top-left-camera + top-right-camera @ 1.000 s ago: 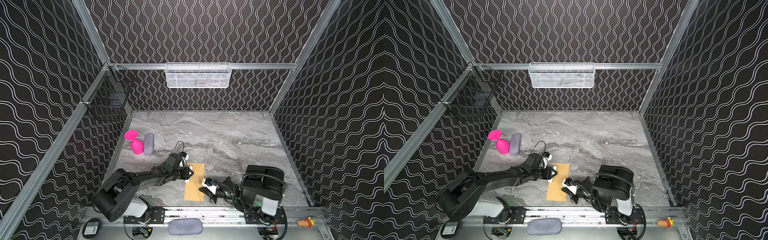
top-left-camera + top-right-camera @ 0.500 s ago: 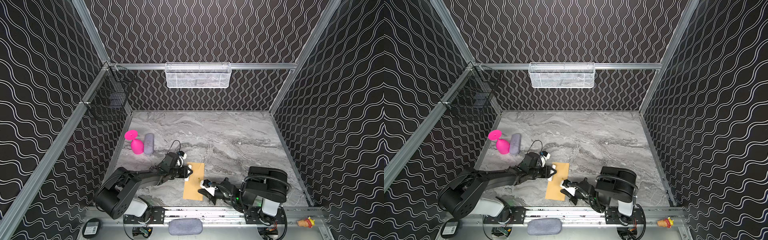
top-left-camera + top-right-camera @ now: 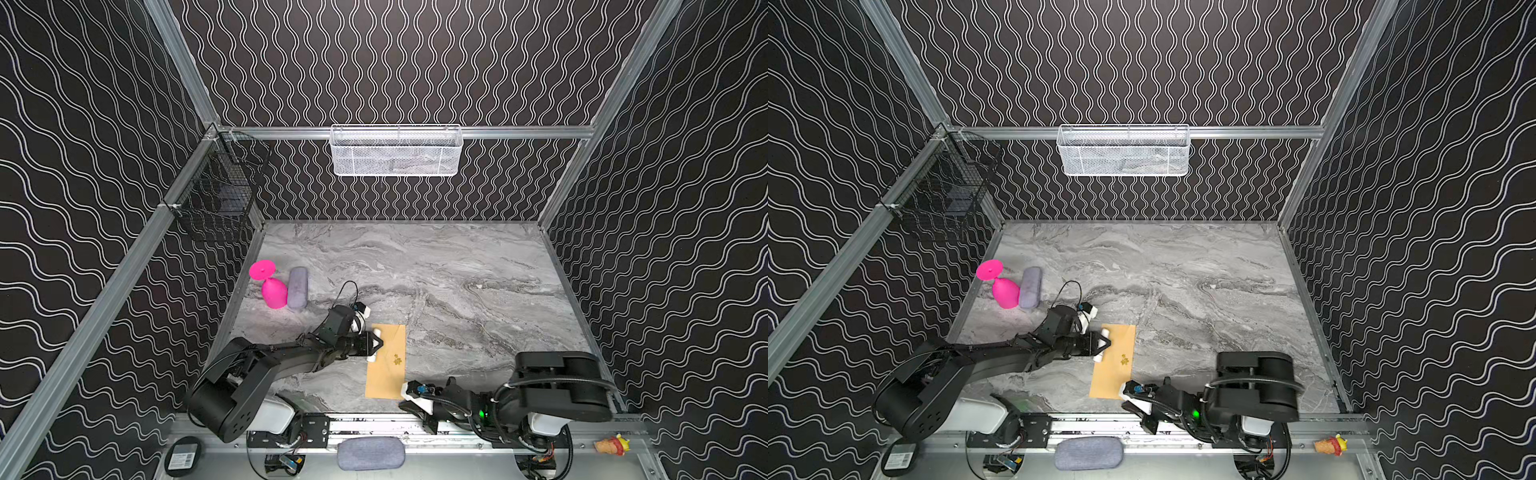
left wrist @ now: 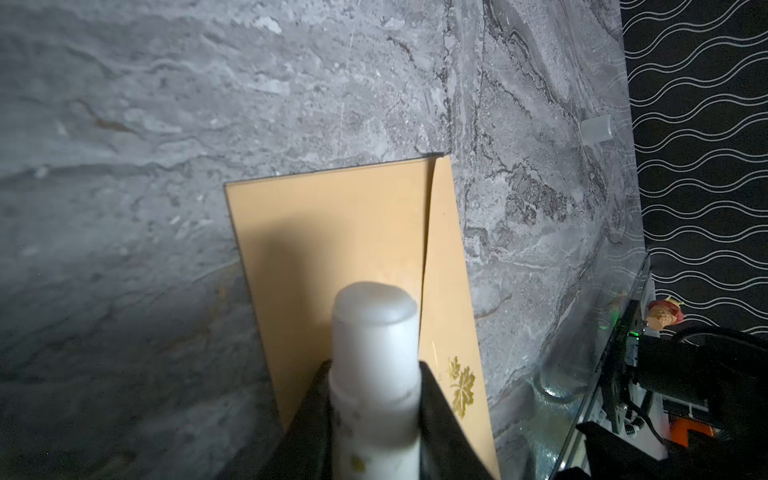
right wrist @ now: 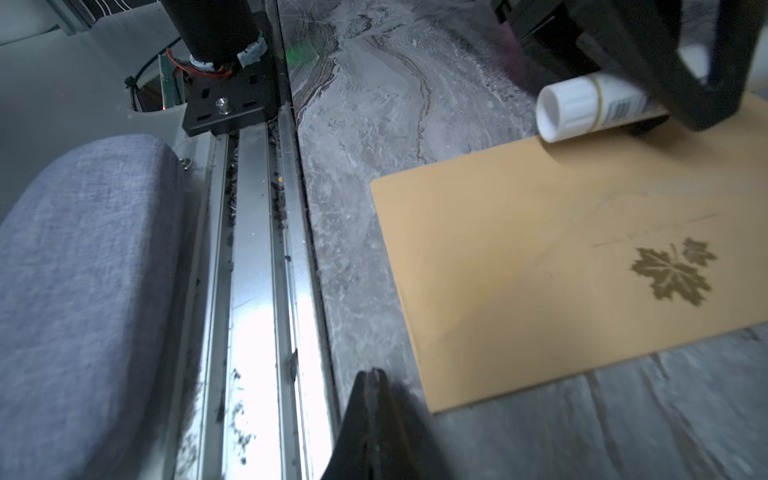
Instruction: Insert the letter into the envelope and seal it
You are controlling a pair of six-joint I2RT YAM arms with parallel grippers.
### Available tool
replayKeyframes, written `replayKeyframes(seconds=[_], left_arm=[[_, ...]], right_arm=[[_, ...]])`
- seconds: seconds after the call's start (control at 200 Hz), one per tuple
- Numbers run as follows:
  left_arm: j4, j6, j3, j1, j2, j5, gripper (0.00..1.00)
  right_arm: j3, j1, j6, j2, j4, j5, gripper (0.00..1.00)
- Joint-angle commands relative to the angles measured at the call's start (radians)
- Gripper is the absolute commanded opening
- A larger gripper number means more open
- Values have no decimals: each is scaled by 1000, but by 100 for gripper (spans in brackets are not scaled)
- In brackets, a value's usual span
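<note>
Lying under left gripper (image 3: pixel 377 344) clamping glue stick (image 4: pixel 374 353): envelope (image 3: pixel 388 374), probably light, limp; pinch an edge. Right gripper (image 5: pixel 371 376) closed, empty.

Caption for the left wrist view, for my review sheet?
Left gripper grips a white glue stick over the closed envelope, gold leaf sticker at its flap tip.

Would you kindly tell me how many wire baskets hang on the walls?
2: a white mesh basket on the back wall, and a black wire basket on the left wall.
</note>
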Motion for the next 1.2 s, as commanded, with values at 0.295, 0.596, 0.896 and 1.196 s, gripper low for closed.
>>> replayKeyframes(seconds=[0.295, 0.596, 0.896, 1.196], left_arm=[[-63, 1, -19, 5, 2, -59, 0], [-43, -18, -33, 6, 0, -65, 0], [-45, -27, -51, 6, -25, -74, 0], [-54, -25, -48, 6, -36, -72, 0]], right_arm=[[156, -291, -255, 118, 72, -186, 0], [217, -310, -263, 351, 69, -234, 0], [222, -322, -289, 297, 60, -258, 0], [262, -369, -312, 207, -54, -251, 0]])
